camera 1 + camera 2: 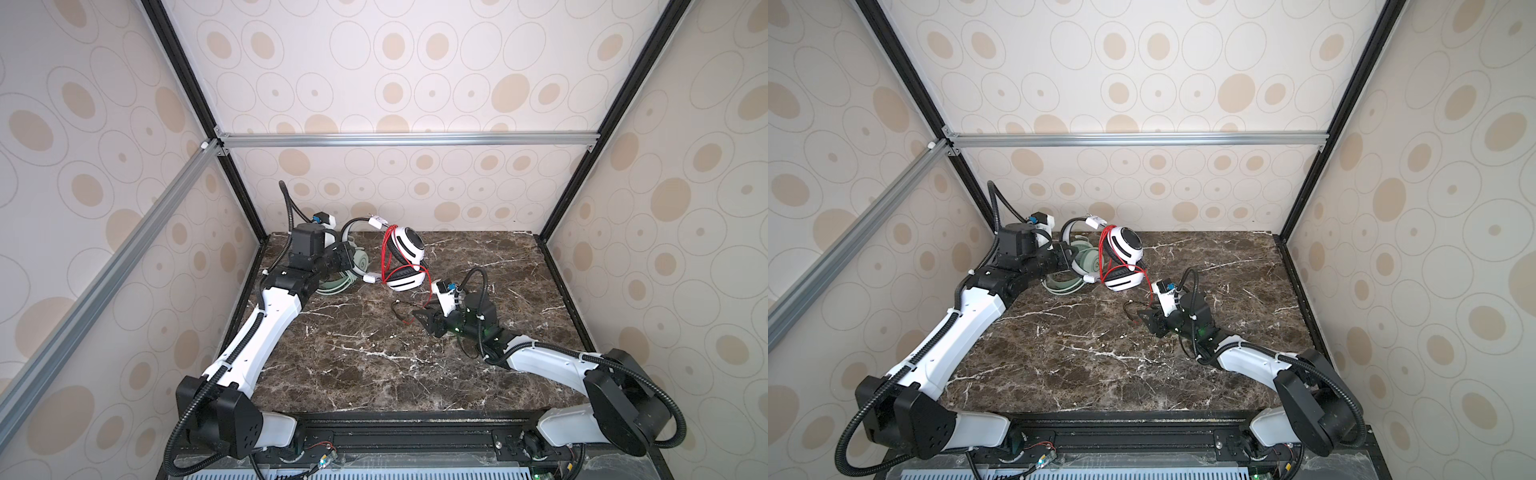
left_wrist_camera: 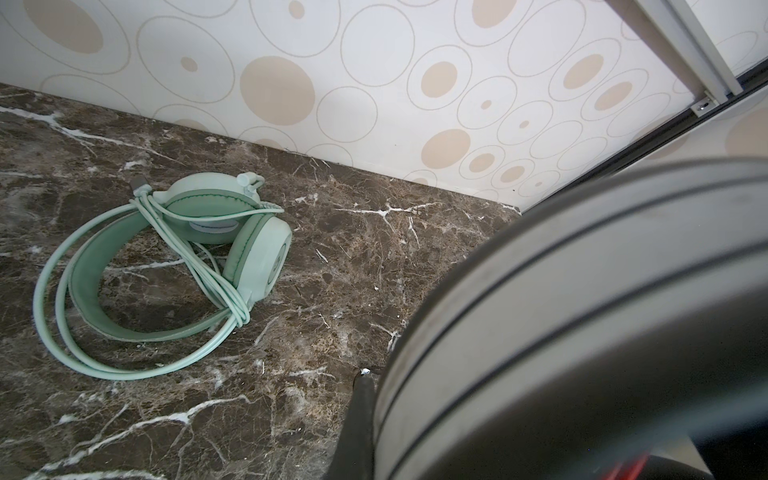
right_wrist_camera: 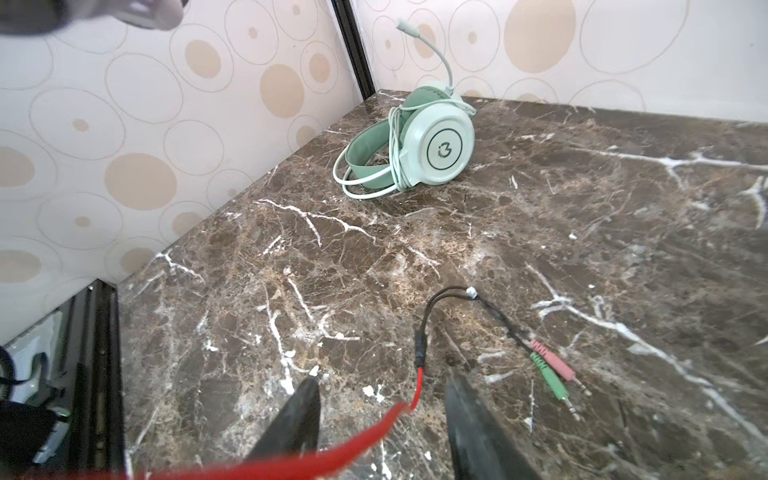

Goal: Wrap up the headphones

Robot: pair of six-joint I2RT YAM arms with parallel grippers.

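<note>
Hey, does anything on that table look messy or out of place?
Yes: the red cable of the white-and-black headset is only partly wound; its plug end trails loose on the table by the right pincer.

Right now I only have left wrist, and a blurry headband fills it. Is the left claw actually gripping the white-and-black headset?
Observer: Yes. In both top views the left claw is shut on the white-and-black headset.
Operator: Red cable wrapped?
Observer: Not fully. Right wrist shows the red cable loose over the table, passing between the open fingers of the right claw.
Operator: Plugs?
Observer: Pink and green plugs lie flat on the table beyond that claw.
</note>
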